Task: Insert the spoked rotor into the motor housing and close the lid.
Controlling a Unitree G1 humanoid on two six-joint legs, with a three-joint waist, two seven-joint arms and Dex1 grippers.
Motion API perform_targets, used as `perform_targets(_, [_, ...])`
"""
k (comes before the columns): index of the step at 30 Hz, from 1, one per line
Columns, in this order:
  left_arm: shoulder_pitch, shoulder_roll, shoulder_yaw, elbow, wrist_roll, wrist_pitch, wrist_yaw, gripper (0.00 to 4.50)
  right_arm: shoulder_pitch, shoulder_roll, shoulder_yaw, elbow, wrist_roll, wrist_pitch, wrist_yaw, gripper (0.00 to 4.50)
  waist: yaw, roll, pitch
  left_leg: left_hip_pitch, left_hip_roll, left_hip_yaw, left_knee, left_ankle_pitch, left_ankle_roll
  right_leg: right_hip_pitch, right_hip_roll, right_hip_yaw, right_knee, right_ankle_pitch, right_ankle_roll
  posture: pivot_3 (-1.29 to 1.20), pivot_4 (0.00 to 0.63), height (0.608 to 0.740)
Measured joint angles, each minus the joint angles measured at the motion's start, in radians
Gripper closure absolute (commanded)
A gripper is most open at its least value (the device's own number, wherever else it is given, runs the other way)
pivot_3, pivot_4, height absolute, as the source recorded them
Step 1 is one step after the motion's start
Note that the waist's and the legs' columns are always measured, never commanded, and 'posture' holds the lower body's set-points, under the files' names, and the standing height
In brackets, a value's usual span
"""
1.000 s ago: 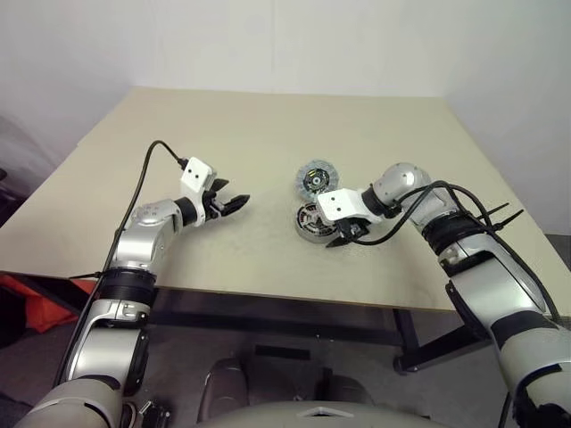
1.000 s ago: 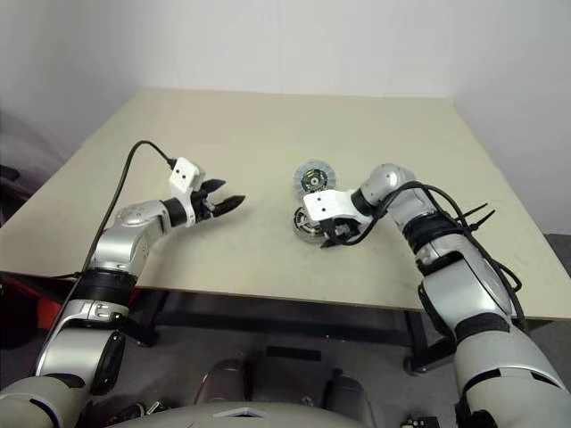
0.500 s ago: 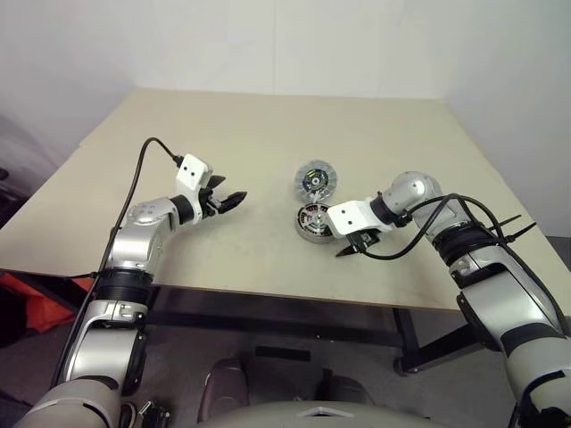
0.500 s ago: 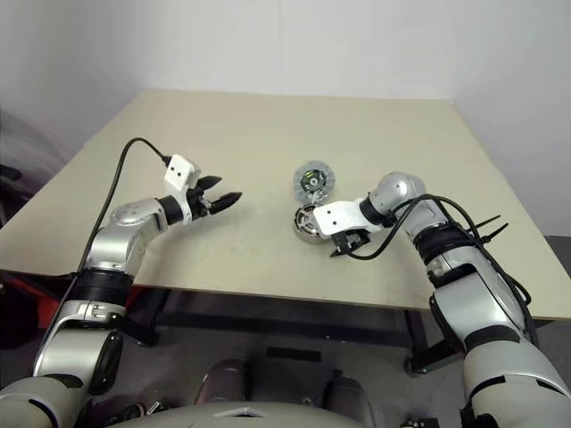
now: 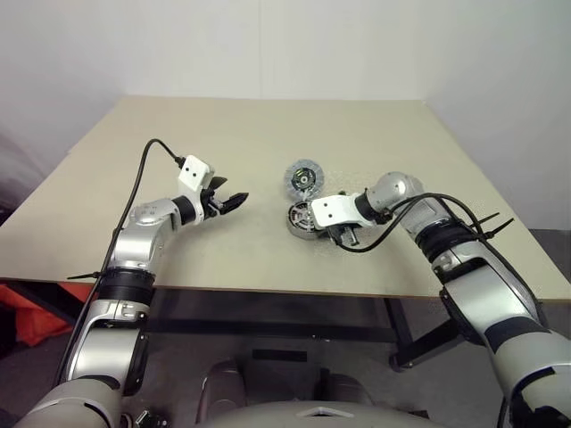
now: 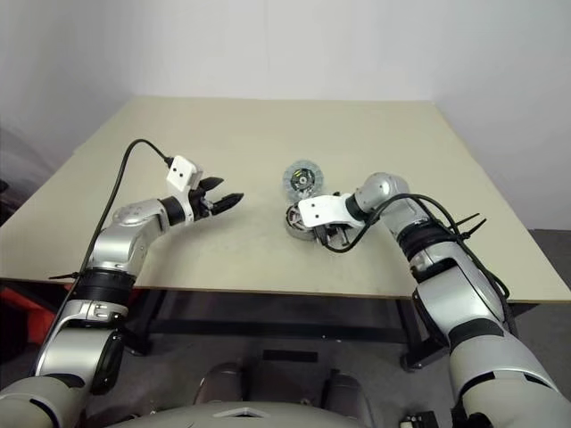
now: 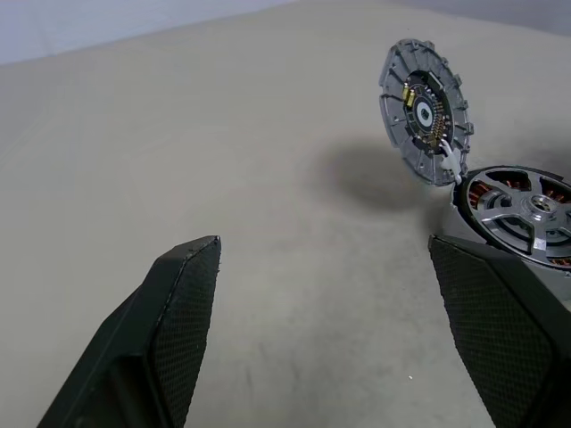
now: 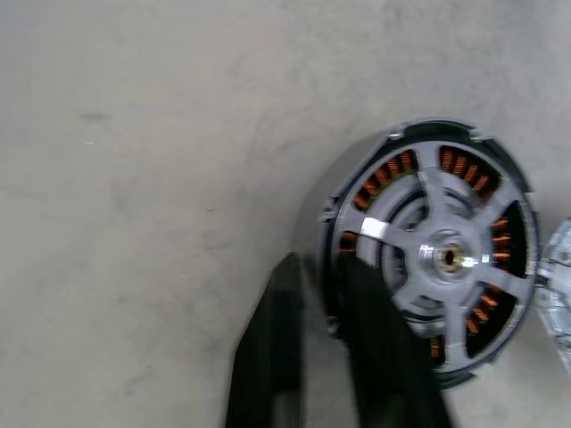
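Rotor (image 8: 446, 259): seated in motor housing (image 8: 332, 234).
Right gripper (image 8: 335, 357): fingers closing at housing rim; your push may skid it.
Left gripper (image 7: 339, 330): spread, empty.
Lid (image 7: 425, 111): tilted, unclosed.

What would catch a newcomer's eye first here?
Probably the motor housing near the table's middle, copper windings showing through the spoked rotor already seated in it. The lid stands tilted open just behind it. The right gripper, jaws closing, sits at the housing's rim.
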Motion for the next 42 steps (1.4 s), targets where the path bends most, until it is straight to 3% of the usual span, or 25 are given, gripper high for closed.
perform_targets(9, [0.014,0.0,0.001,-0.017,-0.001,0.001,0.003,0.56,0.0,0.004,0.0,0.003,-0.008,-0.008,-0.002,4.47,-0.001,-0.001,0.001,0.001,0.001,0.001,0.0,0.0,0.0,-0.001,0.0,0.0,0.0,0.0,0.0,0.0,0.0,0.74])
perform_targets(13, [0.021,0.0,0.001,-0.021,-0.001,0.002,0.005,0.56,0.01,0.007,-0.015,-0.046,0.016,0.1,0.009,4.47,-0.001,-0.001,0.003,0.001,0.001,0.001,0.0,0.0,0.0,-0.001,0.0,0.001,0.0,0.0,0.0,0.0,0.0,0.74])
perform_targets(20, [0.047,-0.01,0.004,-0.044,-0.004,0.011,0.023,0.56,0.06,0.071,-0.157,-0.445,0.231,0.959,0.041,4.47,0.006,0.0,0.007,-0.015,0.003,0.001,-0.001,0.001,-0.001,-0.015,0.003,-0.001,0.0,0.002,-0.003,0.0,0.0,0.74])
perform_targets(24, [0.073,-0.01,0.006,-0.064,-0.007,0.02,0.031,0.56,0.019,0.12,-0.23,-0.537,0.292,1.406,-0.093,4.47,0.012,0.0,0.008,-0.015,0.003,0.001,-0.002,-0.001,-0.003,-0.016,0.003,-0.001,-0.001,0.001,-0.003,0.0,0.0,0.74])
perform_targets(27, [0.081,-0.01,0.007,-0.073,-0.01,0.025,0.039,0.56,-0.006,0.136,-0.278,-0.554,0.323,1.639,-0.197,4.47,0.021,0.0,0.008,-0.014,0.002,0.002,-0.004,0.001,-0.008,-0.016,0.002,-0.001,-0.002,0.001,-0.003,0.0,0.0,0.74])
perform_targets(33, [0.113,-0.001,0.011,-0.109,-0.019,0.042,0.044,0.56,-0.054,0.216,-0.385,-0.575,0.364,1.935,-0.403,4.47,0.031,0.001,0.009,-0.008,0.002,0.002,-0.018,0.01,-0.023,-0.017,0.003,0.001,-0.002,0.001,-0.003,0.0,0.0,0.74])
perform_targets(42, [0.136,0.012,0.019,-0.154,-0.027,0.061,0.058,0.56,-0.157,0.433,-0.622,-0.506,0.422,1.959,-0.719,4.47,0.031,0.003,0.01,-0.007,0.005,0.002,-0.024,0.015,-0.031,-0.021,0.007,0.001,-0.001,0.001,-0.004,0.0,0.0,0.74])
